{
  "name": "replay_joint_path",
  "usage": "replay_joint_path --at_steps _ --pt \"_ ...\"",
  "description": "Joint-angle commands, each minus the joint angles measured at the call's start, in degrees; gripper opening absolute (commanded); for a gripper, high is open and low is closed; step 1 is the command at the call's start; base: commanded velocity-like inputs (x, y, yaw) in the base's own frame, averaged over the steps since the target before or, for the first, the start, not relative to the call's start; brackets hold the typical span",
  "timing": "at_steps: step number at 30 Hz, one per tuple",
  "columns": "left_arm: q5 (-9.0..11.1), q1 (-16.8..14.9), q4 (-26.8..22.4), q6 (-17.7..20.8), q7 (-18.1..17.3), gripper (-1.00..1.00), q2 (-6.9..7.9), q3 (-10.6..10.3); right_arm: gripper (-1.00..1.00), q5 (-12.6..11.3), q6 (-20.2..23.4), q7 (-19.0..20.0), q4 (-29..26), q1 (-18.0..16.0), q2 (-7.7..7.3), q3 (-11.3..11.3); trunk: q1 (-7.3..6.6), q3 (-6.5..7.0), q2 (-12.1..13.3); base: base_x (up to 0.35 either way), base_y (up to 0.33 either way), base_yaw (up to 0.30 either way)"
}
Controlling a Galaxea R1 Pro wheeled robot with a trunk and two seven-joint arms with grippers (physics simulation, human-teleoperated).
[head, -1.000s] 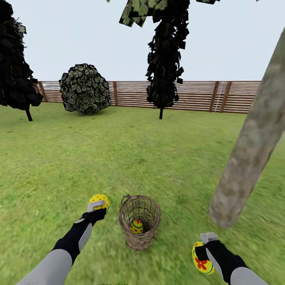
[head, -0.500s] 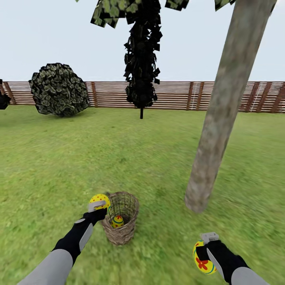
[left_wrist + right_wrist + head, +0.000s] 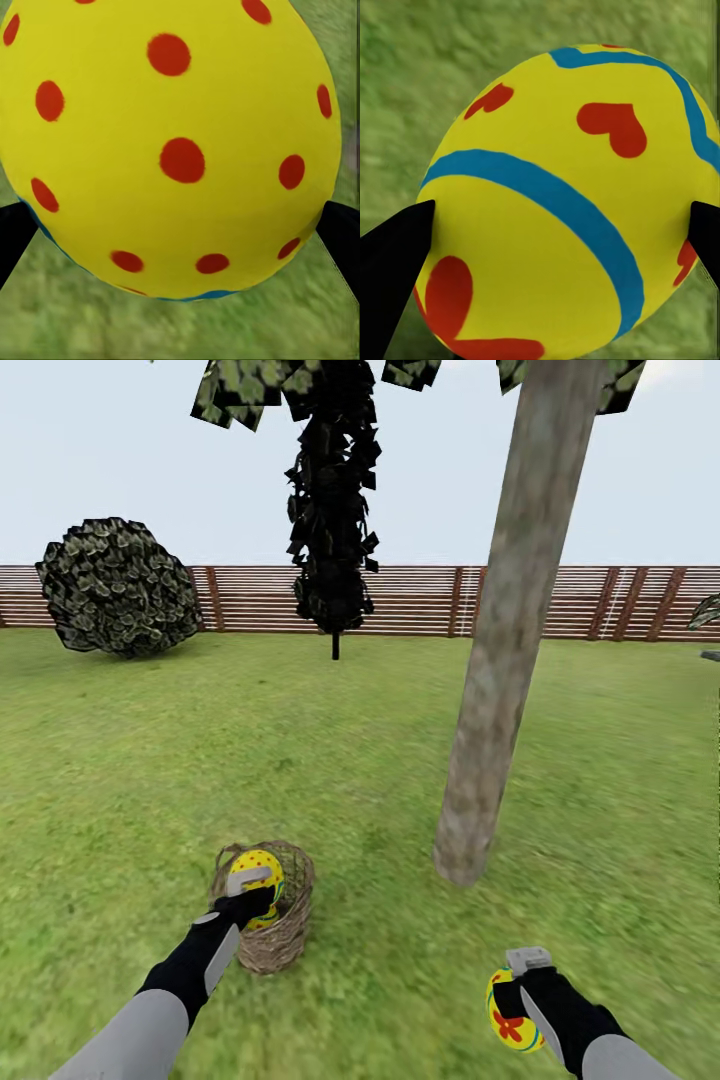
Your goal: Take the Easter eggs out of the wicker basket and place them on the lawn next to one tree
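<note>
In the head view my left gripper (image 3: 252, 877) is shut on a yellow Easter egg with red dots (image 3: 254, 863), held just above the brown wicker basket (image 3: 280, 940) on the lawn (image 3: 380, 760). A bit of yellow from another egg (image 3: 264, 920) shows inside the basket under that gripper. My right gripper (image 3: 513, 988) is shut on a yellow egg with red hearts and blue bands (image 3: 508, 1020), low over the grass. The tree (image 3: 495, 670) with its thick grey-brown trunk stands just beyond the right hand. The left wrist view has the dotted egg (image 3: 172, 142) between the fingers of the left gripper (image 3: 176, 236). In the right wrist view the heart egg (image 3: 562, 225) sits in the right gripper (image 3: 555, 247).
An all-black tree (image 3: 330, 510) and a round dark bush (image 3: 115, 600) stand far back in front of the brown slat fence (image 3: 570, 600). Open grass lies all around the basket and the trunk.
The camera has turned to the right, so basket, trunk, bush and dark tree have shifted left in the picture. Both arms keep their places in the view, each still holding its egg.
</note>
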Motion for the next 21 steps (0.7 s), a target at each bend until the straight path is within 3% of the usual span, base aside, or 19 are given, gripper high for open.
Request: replay_joint_path --at_steps 1,21 --pt "0.49 -0.01 -0.14 0.39 0.09 -1.00 -0.09 0.15 -1.00 0.35 0.35 0.00 -0.10 -0.02 -0.08 0.27 0.00 -0.06 -0.04 0.000 -0.296 0.000" --pt "0.58 -0.01 -0.14 0.39 0.09 -1.00 -0.14 0.16 -1.00 0.26 0.35 -0.03 -0.10 -0.02 -0.39 0.18 0.00 -0.06 -0.04 0.000 -0.295 0.000"
